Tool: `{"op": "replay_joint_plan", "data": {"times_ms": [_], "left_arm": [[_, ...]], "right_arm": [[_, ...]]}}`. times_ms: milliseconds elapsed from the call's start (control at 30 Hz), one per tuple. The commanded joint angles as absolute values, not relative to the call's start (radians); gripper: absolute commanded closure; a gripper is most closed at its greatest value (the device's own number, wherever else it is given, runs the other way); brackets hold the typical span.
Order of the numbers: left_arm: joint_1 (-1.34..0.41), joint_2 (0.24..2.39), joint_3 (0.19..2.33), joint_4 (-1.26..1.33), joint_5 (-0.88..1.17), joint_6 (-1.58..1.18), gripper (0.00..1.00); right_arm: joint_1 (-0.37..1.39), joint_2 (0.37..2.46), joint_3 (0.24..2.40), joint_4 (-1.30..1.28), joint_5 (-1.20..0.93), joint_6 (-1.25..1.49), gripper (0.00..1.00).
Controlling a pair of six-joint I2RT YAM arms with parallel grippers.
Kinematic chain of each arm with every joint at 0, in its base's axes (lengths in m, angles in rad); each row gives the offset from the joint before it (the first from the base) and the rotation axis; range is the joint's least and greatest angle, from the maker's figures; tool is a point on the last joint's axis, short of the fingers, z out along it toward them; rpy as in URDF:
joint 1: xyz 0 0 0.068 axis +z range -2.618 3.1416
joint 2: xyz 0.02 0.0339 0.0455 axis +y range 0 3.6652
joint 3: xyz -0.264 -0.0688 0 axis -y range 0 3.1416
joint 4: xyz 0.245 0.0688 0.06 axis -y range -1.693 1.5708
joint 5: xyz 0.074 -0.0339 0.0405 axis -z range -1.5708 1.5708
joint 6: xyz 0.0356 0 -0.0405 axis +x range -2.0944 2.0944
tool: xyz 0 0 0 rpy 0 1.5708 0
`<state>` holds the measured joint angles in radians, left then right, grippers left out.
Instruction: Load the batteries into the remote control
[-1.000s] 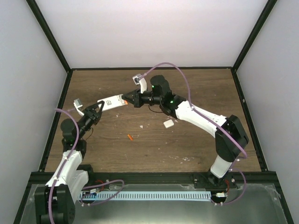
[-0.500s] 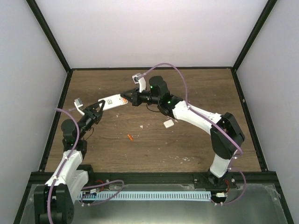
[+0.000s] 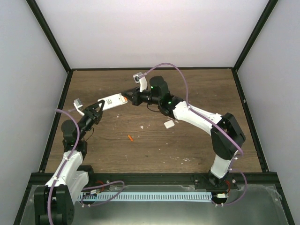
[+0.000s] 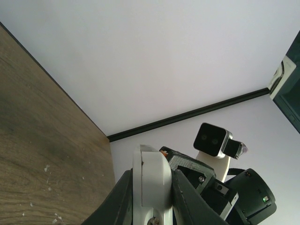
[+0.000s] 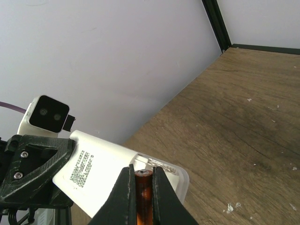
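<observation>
Remote control (image 5: 108, 161) white, black-print label; batteries (image 3: 131, 138) orange-red; loose cover (image 3: 169, 124) white; table (image 3: 201, 89) brown woodgrain, pale specks; walls (image 3: 150, 33) white.

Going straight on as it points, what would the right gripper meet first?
Most likely the open battery bay of the white rectangular plastic remote control, just ahead of the slim orange-red battery the right gripper holds; depth unclear.

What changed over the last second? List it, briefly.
The right pincer, shut on one battery, edged slightly left toward the open end of the remote control; its arm's elbow swung inward. No grip changed. The left pincer still clamps the remote, and the loose battery and white cover lie unmoved on the table.
</observation>
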<state>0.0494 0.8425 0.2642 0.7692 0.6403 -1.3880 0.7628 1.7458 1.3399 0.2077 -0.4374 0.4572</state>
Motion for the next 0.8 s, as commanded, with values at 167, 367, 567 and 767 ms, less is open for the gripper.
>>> {"op": "replay_joint_plan", "data": {"times_ms": [167,367,567,767], "left_arm": [[0.043,0.841,0.256,0.822,0.644,-1.39,1.0],[0.043,0.844,0.262,0.812,0.647,-1.379,1.0],[0.043,0.847,0.264,0.81,0.646,-1.379,1.0],[0.043,0.844,0.27,0.814,0.639,-1.378,1.0]], "right_arm": [[0.764,1.774,1.387,0.242,-0.426,0.451,0.99],[0.764,1.779,1.394,0.243,-0.43,0.446,0.99],[0.764,1.791,1.408,0.243,-0.446,0.449,0.99],[0.765,1.794,1.403,0.216,-0.441,0.446,0.99]]}}
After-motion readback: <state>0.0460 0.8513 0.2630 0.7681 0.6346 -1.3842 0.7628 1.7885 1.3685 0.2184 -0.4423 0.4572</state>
